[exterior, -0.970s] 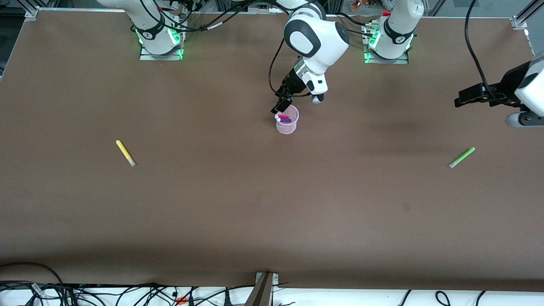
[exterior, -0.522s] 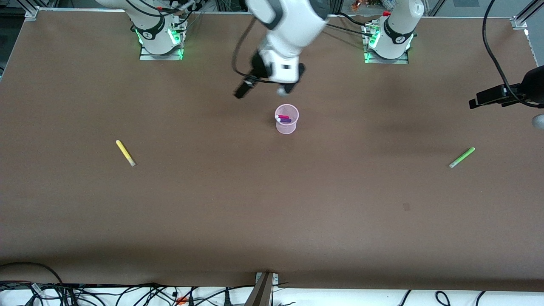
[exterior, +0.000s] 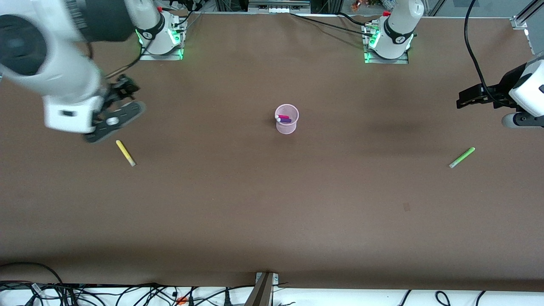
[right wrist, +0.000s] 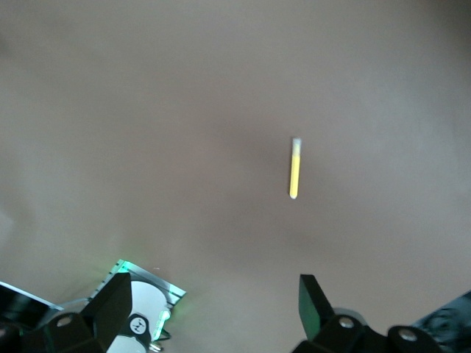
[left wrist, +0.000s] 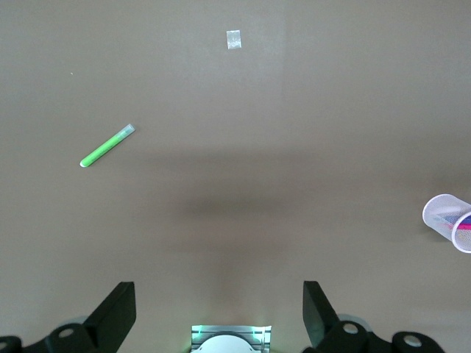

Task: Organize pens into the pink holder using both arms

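1. Since a second ago the right gripper (right wrist: 213, 312) has swung away from the pink holder (exterior: 287, 119) to the right arm's end of the table, where it now hangs above bare tabletop (exterior: 272, 204) just beside the yellow pen (exterior: 125, 152).
2. Its fingers stand wide apart with nothing between them.
3. Nearest the front camera, the yellow pen and the green pen (exterior: 462, 157) lie flat at the two ends of the table, well apart.
4. Farther off, mid-table, the holder stands upright with the magenta pen (exterior: 283, 116) and purple pen (exterior: 285, 120) inside.
5. At the left arm's end, the left gripper (left wrist: 219, 316) waits in the air, fingers spread wide and empty, farther from the camera than the green pen.
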